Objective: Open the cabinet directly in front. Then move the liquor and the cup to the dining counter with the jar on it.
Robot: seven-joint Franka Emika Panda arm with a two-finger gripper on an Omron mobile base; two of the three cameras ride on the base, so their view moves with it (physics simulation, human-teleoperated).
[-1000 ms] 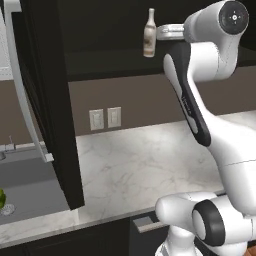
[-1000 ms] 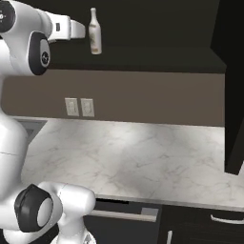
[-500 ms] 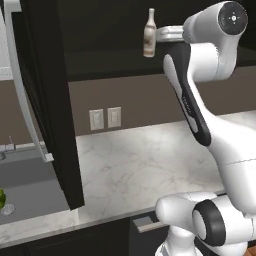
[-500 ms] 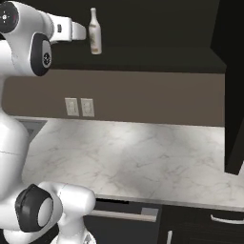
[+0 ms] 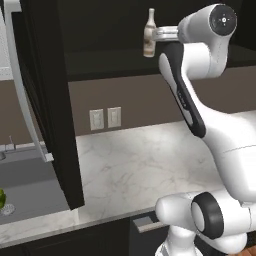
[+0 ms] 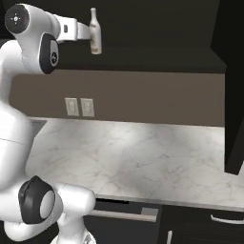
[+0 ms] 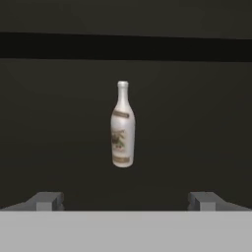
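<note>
Spread to its full width, the two-finger gripper (image 7: 126, 201) grasps nothing: its small grey fingertips (image 7: 48, 200) stand far apart at the bottom of the hand view, with the slim pale beige bottle of liquor (image 7: 122, 126) centred between them but farther in, untouched.

That liquor bottle (image 5: 149, 33) stands upright inside the near-black wall cabinet (image 5: 100, 35), against its dark interior, level with the white arm's wrist. Its doors hang open: one dark panelled door (image 5: 50, 100) swings out to the left of the bottle with its long silver bar handle (image 5: 25, 95) facing the room, the other (image 6: 233, 86) far to the bottle's right.

By its look the bottle is stiff and probably glass, so smooth, a little slippery and breakable if dropped; tall and narrow, it should tip easily if nudged near the top. I would judge the best hold to be across the cylindrical body at about the light label, below the shoulder, where the sides run parallel and the weight sits; the thin neck gives little surface and would let the bottle swing. A level, straight approach with the jaws passing either side of the body, then a firm close, seems what is called for.

Below the bottle, under the cabinet, runs the white-grey veined marble worktop (image 6: 143, 157), with two pale wall outlets (image 5: 106, 118) on the brown backsplash.
</note>
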